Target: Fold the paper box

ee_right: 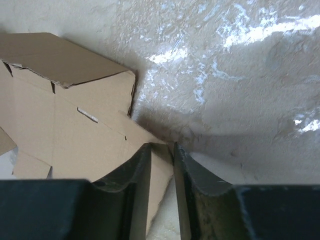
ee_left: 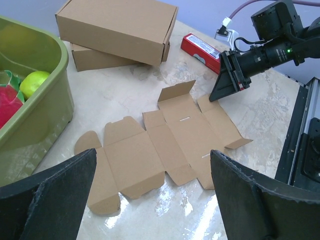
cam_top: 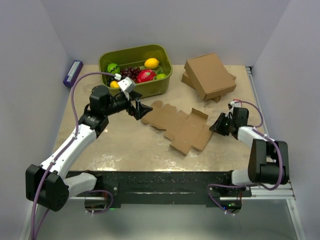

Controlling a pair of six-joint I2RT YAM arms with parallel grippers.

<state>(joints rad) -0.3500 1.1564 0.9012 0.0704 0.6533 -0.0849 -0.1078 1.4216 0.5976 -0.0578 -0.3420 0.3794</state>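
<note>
No words, labels or numbers can be read on anything in these views

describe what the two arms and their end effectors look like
Both arms have white shells with black joints: the left arm and right arm. A purple cable loops along each. The left end effector and right end effector have black wedge-shaped fingers; a green light shows on the right wrist.

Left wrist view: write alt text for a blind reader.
An unfolded cardboard box lies flat on the table between the open fingers of the left end effector, with the right end effector at its far flap. Behind sit two stacked folded boxes and a red packet; a green bin of fruit is at left.
</note>
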